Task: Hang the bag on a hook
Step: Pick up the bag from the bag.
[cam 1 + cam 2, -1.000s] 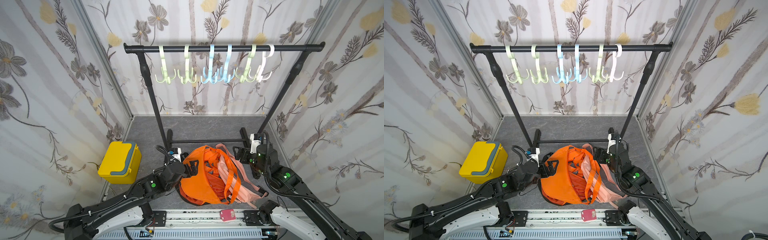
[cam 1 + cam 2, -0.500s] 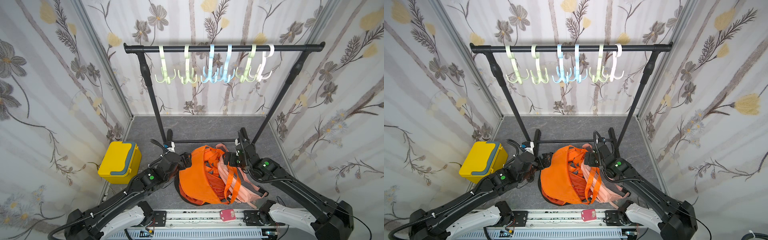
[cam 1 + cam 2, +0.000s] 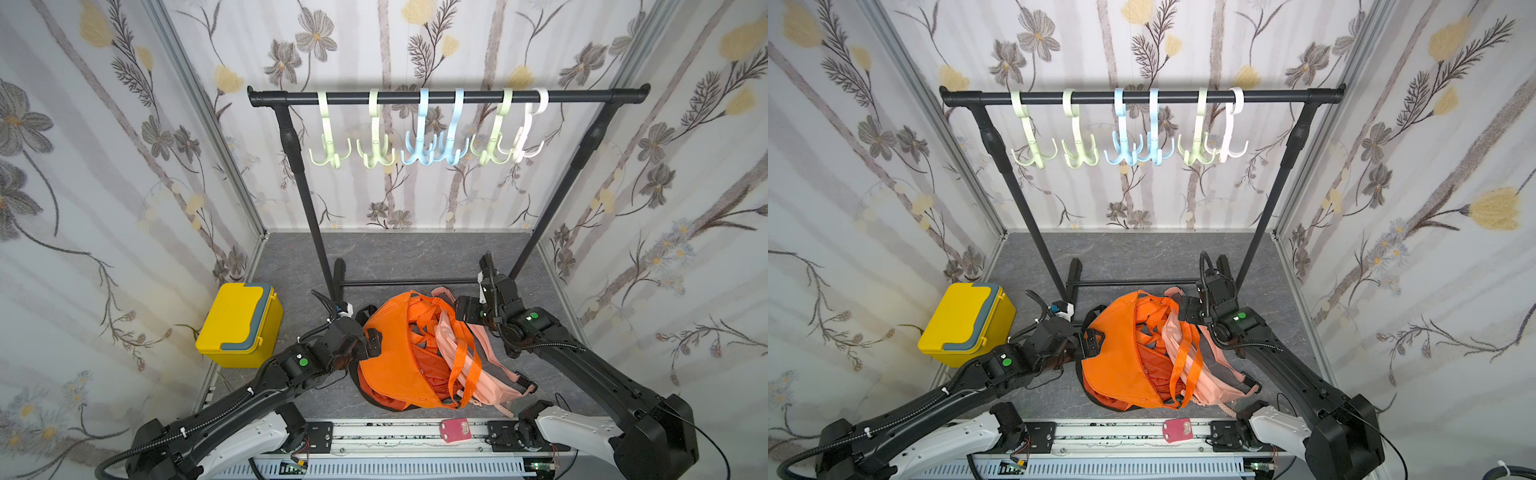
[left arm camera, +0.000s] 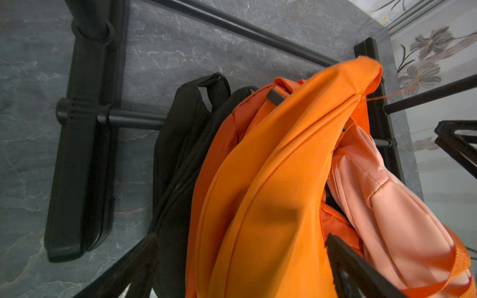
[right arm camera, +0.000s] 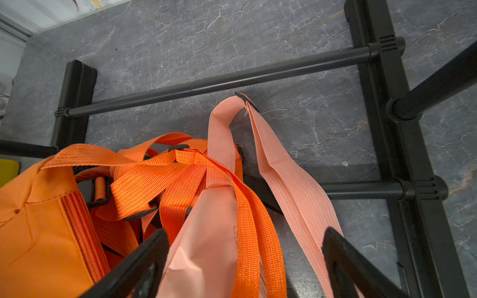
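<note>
Yellow box [image 3: 237, 320] sits far left on the desk [image 3: 395, 253], well apart from the job, so I ignore it.

Left tool [image 3: 372, 332] is at the left flank of the pile with its jaws spread wide, pinching nothing. The left wrist view shows orange cloth between them.

The pile lies at the foot of the rack. A black bag [image 4: 180, 144] is underneath, the orange bag [image 3: 395, 361] is on top, and the pink bag [image 3: 486, 370] is touching its right side. None of them is on the hooks [image 3: 428, 145] yet. All six hang empty from the rail [image 3: 582, 96], high above.

My handling read is soft, limp cloth, probably light. It will sag and fold, with no stiff edge to push on. A grab on the body panel would only bunch fabric. The webbing is the better hold, since it is flat, woven and not slippery.

One catch is that the orange straps [image 5: 180, 165] are tangled and lie over the pink bag. Pulling one likely drags its neighbour.

The pink strap loop [image 5: 232, 111] stands clear on the desk, the cleanest pick.

Right tool [image 5: 245, 232] hangs over the right of the pile, jaws spread, straddling pink cloth and an orange strap without gripping either.
</note>
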You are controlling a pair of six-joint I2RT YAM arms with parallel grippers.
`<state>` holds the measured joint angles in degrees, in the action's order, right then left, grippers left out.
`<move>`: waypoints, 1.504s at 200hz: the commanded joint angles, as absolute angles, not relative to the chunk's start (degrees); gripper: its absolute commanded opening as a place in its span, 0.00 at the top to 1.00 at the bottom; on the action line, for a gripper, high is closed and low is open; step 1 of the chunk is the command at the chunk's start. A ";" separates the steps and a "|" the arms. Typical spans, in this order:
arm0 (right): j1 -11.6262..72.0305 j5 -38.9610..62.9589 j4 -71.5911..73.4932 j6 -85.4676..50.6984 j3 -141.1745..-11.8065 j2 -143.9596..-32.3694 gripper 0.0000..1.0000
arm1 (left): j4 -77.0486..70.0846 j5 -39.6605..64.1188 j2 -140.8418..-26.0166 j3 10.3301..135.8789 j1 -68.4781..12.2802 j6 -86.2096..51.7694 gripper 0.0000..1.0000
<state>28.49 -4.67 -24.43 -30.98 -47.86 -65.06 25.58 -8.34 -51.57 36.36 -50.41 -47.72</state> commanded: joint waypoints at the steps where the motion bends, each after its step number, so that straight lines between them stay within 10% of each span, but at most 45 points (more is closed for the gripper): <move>1: 28.41 -2.64 -18.66 -30.67 -46.65 -64.29 0.08 | 25.27 -8.79 -53.37 35.88 -52.48 -50.45 0.03; 104: 28.35 -4.50 -16.31 -30.36 -43.59 -59.40 0.09 | 24.29 -14.62 -57.49 41.94 -54.74 -48.45 1.00; 221: 28.31 -3.97 -27.50 -28.23 -42.68 -53.73 0.05 | 30.92 -17.93 -49.26 57.18 -54.58 -33.00 1.00; 301: 27.95 15.27 -19.75 -25.21 -42.71 -58.74 0.00 | 37.10 -19.89 -51.20 69.35 -54.13 -22.54 1.00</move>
<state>27.90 8.36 -24.08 -26.57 -42.33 -56.80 35.66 -18.11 -50.74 67.11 -54.26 -26.46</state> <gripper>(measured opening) 0.999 0.053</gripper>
